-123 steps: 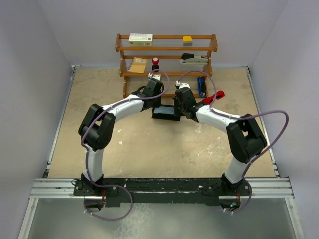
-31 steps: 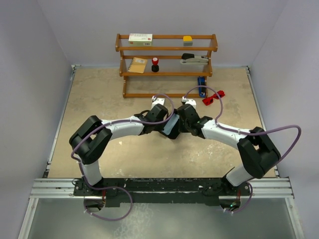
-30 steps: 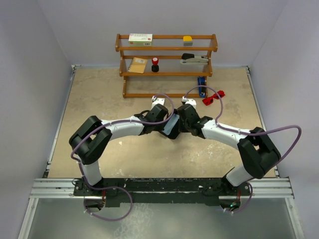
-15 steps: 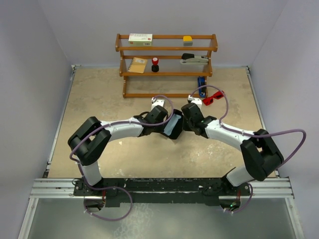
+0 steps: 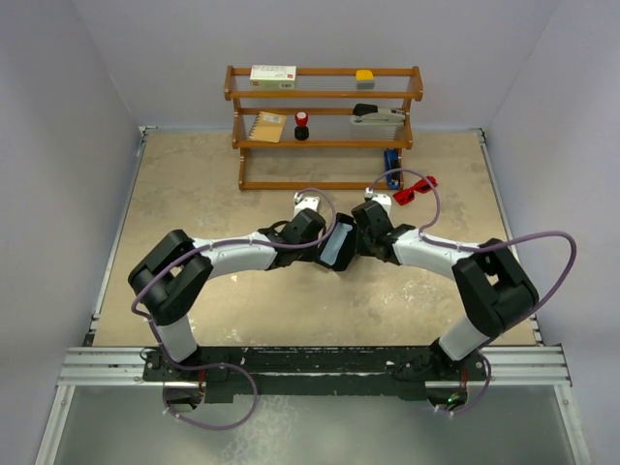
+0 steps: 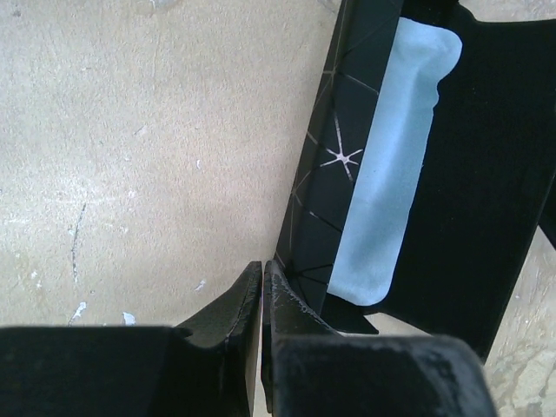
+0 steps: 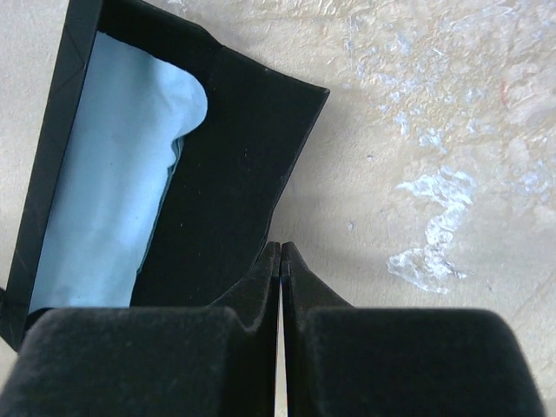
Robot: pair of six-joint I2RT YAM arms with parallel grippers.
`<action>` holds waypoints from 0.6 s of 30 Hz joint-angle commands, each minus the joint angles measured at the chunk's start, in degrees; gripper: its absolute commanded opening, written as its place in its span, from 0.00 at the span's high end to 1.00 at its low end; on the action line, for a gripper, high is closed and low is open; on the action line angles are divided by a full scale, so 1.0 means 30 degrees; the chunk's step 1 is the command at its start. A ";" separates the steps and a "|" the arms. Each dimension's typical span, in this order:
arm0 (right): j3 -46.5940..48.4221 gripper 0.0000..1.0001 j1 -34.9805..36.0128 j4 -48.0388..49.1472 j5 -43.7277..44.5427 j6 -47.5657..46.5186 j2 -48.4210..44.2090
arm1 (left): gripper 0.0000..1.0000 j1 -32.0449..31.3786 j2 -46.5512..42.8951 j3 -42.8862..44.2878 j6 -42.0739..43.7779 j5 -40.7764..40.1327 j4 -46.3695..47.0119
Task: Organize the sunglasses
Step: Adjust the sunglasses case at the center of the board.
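The red sunglasses point(image 5: 415, 190) lie on the table to the right of the shelf, away from both grippers. A black oblong case point(image 5: 336, 244) lies open at mid-table with a light blue cloth point(image 6: 393, 174) inside it. My left gripper point(image 5: 323, 239) point(image 6: 262, 271) is shut with nothing between its fingers, its tips right beside the case's point(image 6: 334, 165) near corner. My right gripper point(image 5: 359, 240) point(image 7: 280, 252) is also shut and holds nothing, its tips at the edge of the case's black flap point(image 7: 233, 165), with the cloth point(image 7: 117, 182) to its left.
A wooden shelf point(image 5: 325, 95) stands at the back, holding a white box point(image 5: 272, 75), a yellow item point(image 5: 364, 75), a stapler point(image 5: 378, 114), a small red and black bottle point(image 5: 301, 123) and a notebook point(image 5: 267, 126). A blue object point(image 5: 390, 167) stands at its right foot.
The right gripper drew back a little from the case and came close to it again. The left wrist shifted a good way and came lower. Both grippers stayed shut, and the sunglasses have not moved.
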 commanded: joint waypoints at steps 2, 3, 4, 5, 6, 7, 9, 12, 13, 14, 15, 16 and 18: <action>0.1258 1.00 -0.0186 0.0823 0.0070 -0.0606 0.1055 | 1.00 -0.0299 -0.0989 -0.0036 -0.0441 0.0154 0.0946; 0.1257 1.00 -0.0180 0.0823 0.0086 -0.0640 0.1180 | 1.00 -0.0348 -0.1002 -0.0020 -0.0470 0.0148 0.0951; 0.1267 1.00 -0.0205 0.0863 0.0080 -0.0691 0.1313 | 1.00 -0.0376 -0.1037 -0.0022 -0.0500 0.0158 0.0951; 0.1254 1.00 -0.0208 0.0901 0.0105 -0.0738 0.1392 | 1.00 -0.0427 -0.1019 -0.0044 -0.0500 0.0159 0.0977; 0.1739 1.00 -0.0258 0.0954 0.0137 -0.0788 0.1471 | 1.00 -0.0484 -0.1009 -0.0025 -0.0529 0.0110 0.0977; 0.1925 1.00 -0.0292 0.0862 0.0208 -0.0798 0.1529 | 1.00 -0.0503 -0.1012 -0.0041 -0.0551 0.0080 0.0980; 0.2090 1.00 -0.0318 0.0491 0.0493 -0.0731 0.1427 | 1.00 -0.0530 -0.1033 -0.0089 -0.0562 0.0042 0.0959; 0.1813 1.00 -0.0352 0.0273 0.0910 -0.0660 0.0631 | 1.00 -0.0520 -0.1108 -0.0185 -0.0453 -0.0115 0.0917; 0.1721 1.00 -0.0355 0.0095 0.1128 -0.0595 0.0354 | 1.00 -0.0518 -0.1105 -0.0200 -0.0409 -0.0153 0.0877; 0.1640 1.00 -0.0355 -0.0044 0.1459 -0.0568 0.0056 | 1.00 -0.0533 -0.1121 -0.0213 -0.0367 -0.0184 0.0891; 0.1583 1.00 -0.0370 -0.0204 0.1838 -0.0517 -0.0223 | 1.00 -0.0527 -0.1098 -0.0222 -0.0329 -0.0213 0.0903; 0.1575 0.98 -0.0419 -0.0290 0.2116 -0.0500 -0.0510 | 1.00 -0.0519 -0.1074 -0.0249 -0.0306 -0.0206 0.0927; 0.1574 0.91 -0.0676 -0.0399 0.2464 -0.0494 -0.0961 | 1.00 -0.0534 -0.1030 -0.0247 -0.0299 -0.0179 0.0973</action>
